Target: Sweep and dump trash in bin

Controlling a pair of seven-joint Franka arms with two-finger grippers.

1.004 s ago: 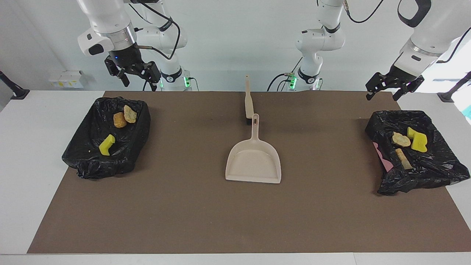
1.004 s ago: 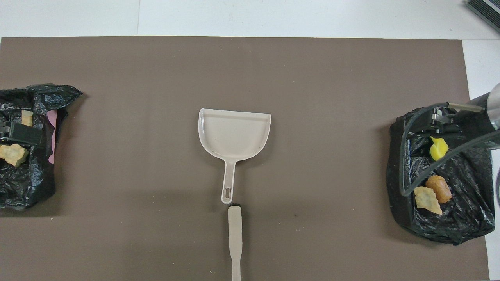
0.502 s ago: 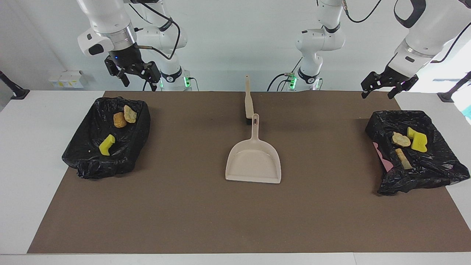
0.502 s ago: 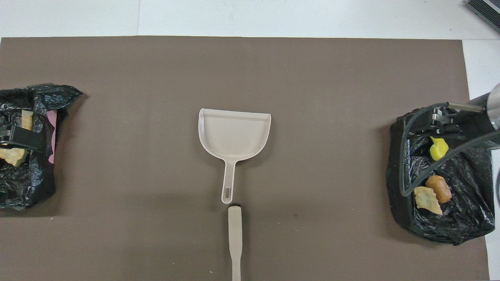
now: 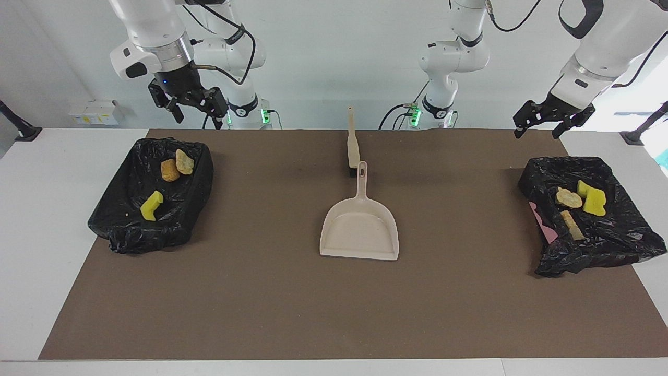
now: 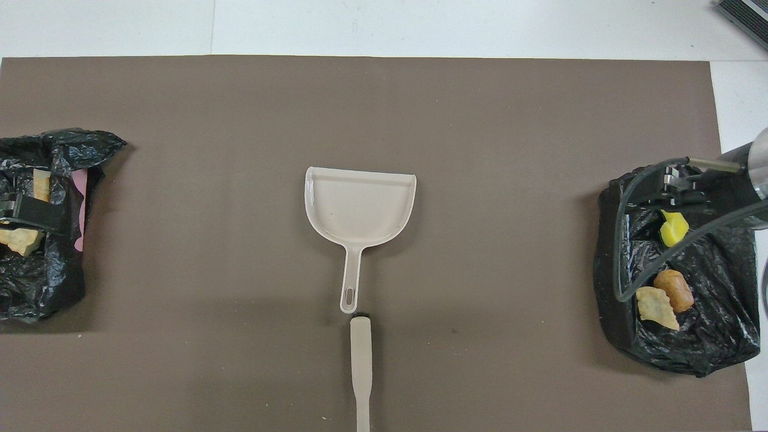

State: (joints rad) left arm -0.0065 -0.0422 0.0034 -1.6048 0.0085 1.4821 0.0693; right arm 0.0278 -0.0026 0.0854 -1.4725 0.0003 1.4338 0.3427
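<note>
Left claw [image 5: 540, 124] lifted clear above the table's brown mat, up from the bin [image 5: 589, 216] at its arm's end, fingers spread and empty. Right claw [image 5: 190, 104] parked over the other bin's end away from the robots, open too, holding nothing, unmoved. Below, trash split between both black-lined bins: sponge [image 5: 592, 197] and bread chunks [image 5: 569, 198] in one, sponge [image 5: 151, 206] and bread [image 5: 176, 165] in the other. Dustpan [image 5: 360, 227] flat mid-mat, brush [image 5: 353, 146] just beside its handle tip, nearer the robots. No scraps loose on the mat; judged essentially finished
</note>
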